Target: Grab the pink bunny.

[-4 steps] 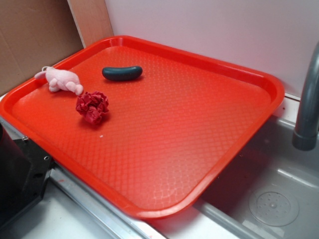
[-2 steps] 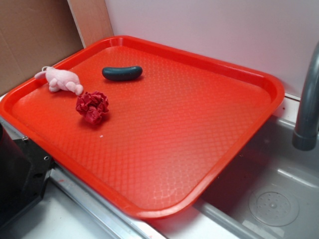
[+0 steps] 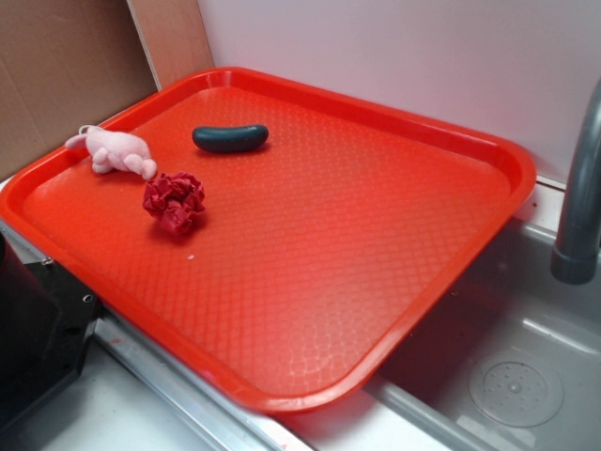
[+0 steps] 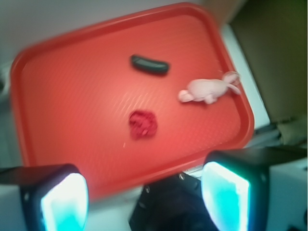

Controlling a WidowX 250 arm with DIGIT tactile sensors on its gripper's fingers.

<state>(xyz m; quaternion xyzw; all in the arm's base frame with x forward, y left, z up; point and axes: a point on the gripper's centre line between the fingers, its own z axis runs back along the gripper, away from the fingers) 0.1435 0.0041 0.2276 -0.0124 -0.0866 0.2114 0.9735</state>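
Observation:
The pink bunny (image 3: 115, 151) (image 4: 208, 90) lies on its side at the far left of the red tray (image 3: 451, 141) (image 4: 57, 134), close to the rim. A dark red ruffled wad (image 3: 174, 201) (image 4: 143, 124) sits just in front of it, and a dark green sausage-shaped thing (image 3: 230, 138) (image 4: 150, 64) lies behind. In the wrist view my gripper (image 4: 144, 195) is open, high above the tray's near edge, with nothing between its fingers (image 4: 65, 199). The exterior view does not show the gripper itself.
The tray rests over a metal sink (image 3: 526, 376) with a grey faucet (image 3: 582, 188) at the right. A cardboard wall (image 3: 66, 66) stands at the left and a white wall behind. The robot's black base (image 3: 33, 329) sits at the front left.

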